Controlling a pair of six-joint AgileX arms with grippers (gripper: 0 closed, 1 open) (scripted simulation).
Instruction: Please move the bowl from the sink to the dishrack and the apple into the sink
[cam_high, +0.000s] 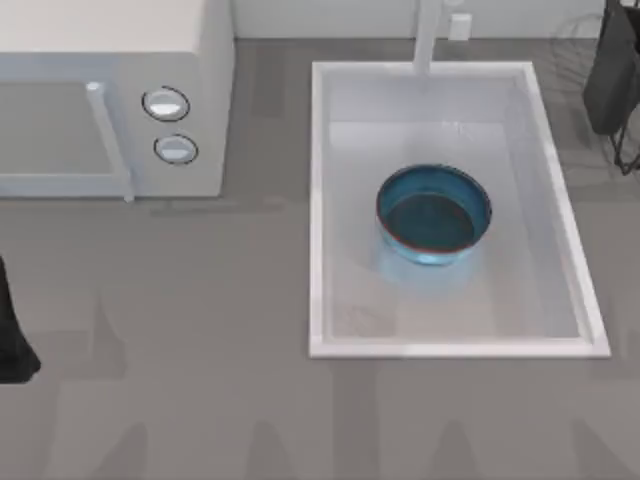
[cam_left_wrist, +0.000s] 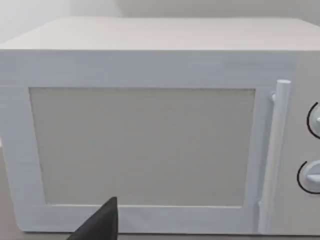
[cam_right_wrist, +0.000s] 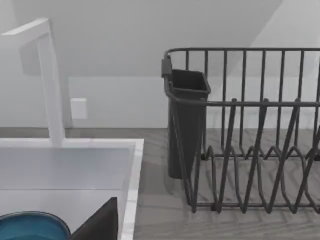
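Sink (cam_high: 320, 215): sitting right of the microwave (cam_high: 205, 110), holding the bowl.
Dishrack (cam_right_wrist: 250, 150): standing just beside the sink's far right corner.
Bowl (cam_high: 433, 214): resting upright mid-basin.
Grippers: finger state impossible to tell.

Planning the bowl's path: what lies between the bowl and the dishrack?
In the right wrist view, between the bowl and the dishrack lie the sink rim and a strip of bare grey table.
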